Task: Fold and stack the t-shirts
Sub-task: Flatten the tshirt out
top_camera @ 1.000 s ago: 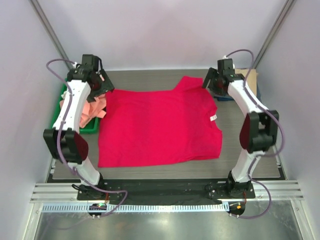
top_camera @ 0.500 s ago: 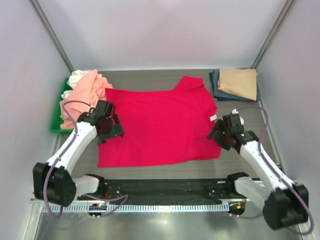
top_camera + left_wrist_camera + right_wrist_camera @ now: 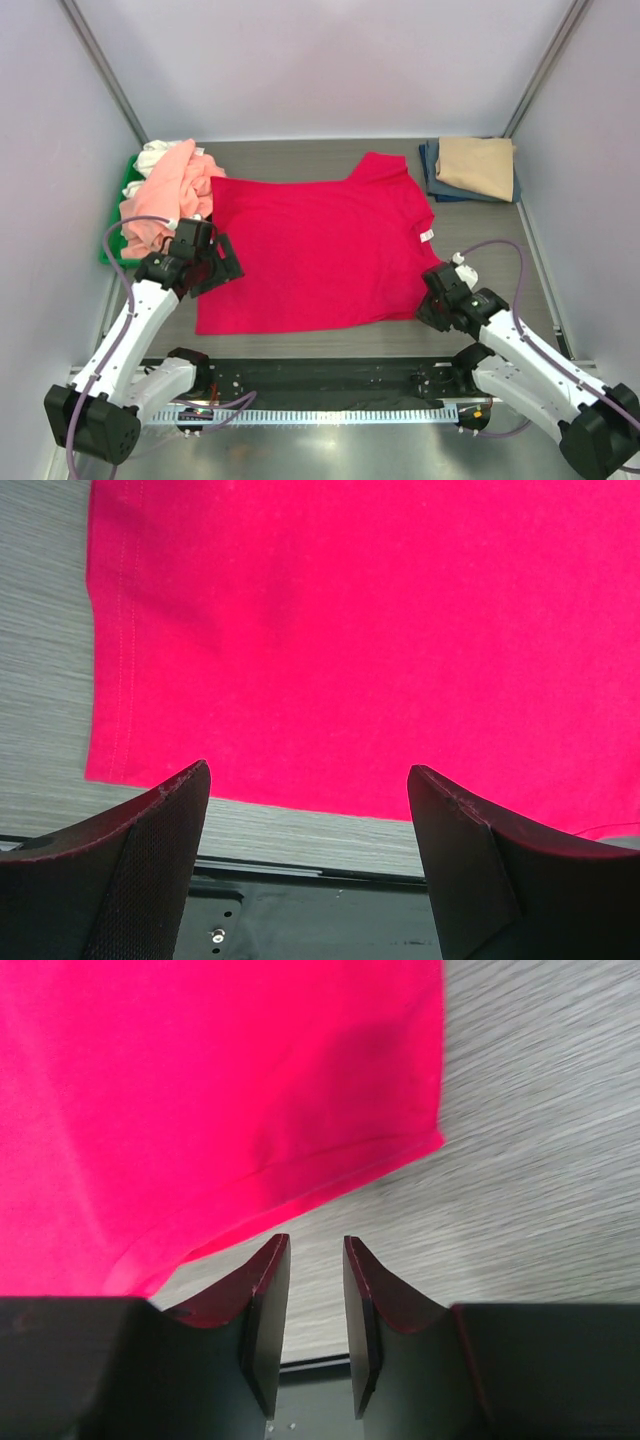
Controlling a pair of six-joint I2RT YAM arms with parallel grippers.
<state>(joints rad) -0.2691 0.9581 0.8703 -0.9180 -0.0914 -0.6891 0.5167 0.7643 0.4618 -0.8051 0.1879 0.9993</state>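
Folding is starting: the left pincer [image 3: 305, 770] is hovering spread wide and the right pincer [image 3: 315, 1240] narrowly parted, both empty, over near corners of the crimson t-shirt [image 3: 320, 250]. Next, probably pinching both corners.

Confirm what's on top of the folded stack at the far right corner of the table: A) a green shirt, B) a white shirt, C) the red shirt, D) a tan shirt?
D: the tan shirt lies folded on top of that stack, with a navy shirt showing at the edges beneath it.
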